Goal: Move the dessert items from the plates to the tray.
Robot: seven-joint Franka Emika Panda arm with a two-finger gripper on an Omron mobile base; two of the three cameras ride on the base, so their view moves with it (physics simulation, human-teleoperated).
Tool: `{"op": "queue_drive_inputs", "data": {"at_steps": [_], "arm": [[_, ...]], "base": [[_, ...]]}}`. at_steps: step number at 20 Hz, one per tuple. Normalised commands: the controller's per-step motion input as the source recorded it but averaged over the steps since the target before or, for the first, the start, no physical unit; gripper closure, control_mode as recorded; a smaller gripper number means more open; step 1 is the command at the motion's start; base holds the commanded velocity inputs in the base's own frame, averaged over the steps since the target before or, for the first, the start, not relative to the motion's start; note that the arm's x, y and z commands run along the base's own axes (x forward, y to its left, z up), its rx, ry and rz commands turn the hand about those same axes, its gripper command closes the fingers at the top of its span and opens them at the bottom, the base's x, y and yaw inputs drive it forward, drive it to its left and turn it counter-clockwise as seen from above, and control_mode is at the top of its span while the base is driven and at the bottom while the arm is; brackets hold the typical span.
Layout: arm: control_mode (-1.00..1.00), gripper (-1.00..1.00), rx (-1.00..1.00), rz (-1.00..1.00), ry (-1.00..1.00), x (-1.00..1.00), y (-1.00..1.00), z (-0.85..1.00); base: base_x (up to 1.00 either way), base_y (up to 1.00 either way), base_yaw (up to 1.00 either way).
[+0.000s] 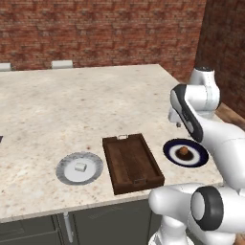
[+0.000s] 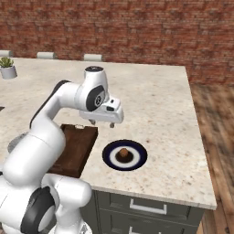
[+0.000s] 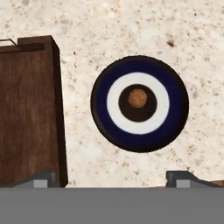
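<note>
- Tool point(image 3: 112, 178): fingers wide apart, nothing between them; bottom of hand view, up above the counter point(image 1: 72, 110).
- Brown ball point(image 3: 137, 98) sits in the middle of the blue-rim plate point(image 3: 175, 127), center-right of hand view.
- Tray point(image 1: 132, 162), dark wood, w/ nothing in it, lower middle of left base view, just left of blue-rim plate.
- White cube point(image 1: 80, 167) on grey plate point(image 1: 64, 174), lower left, just left of tray.
- Small potted plant point(image 2: 7, 67) far upper left in right base view.

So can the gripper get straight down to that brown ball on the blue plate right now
Probably yes. The gripper hangs open above the counter, just beyond the blue-rimmed plate, and the brown ball sits alone at its centre with nothing over it. The tray lies off to one side, clear of the path.
</note>
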Motion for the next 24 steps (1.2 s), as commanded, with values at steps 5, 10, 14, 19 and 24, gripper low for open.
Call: {"op": "queue_drive_inputs", "data": {"at_steps": [5,10,14,19,24], "arm": [[-1.0,-1.0,0.0,-0.06,0.02,0.11,-0.3,-0.26],[-1.0,-1.0,-0.02,-0.05,0.01,0.17,-0.1,-0.1],[-1.0,-1.0,0.0,0.0,0.0,0.31,-0.03,-0.12],[-1.0,-1.0,0.0,0.0,0.0,0.39,0.0,-0.33],[-1.0,-1.0,0.0,0.0,0.0,0.31,-0.06,-0.36]], "base": [[0.0,0.0,0.0],[0.0,0.0,0.0],[0.0,0.0,0.0],[0.0,0.0,0.0],[0.0,0.0,0.0]]}}
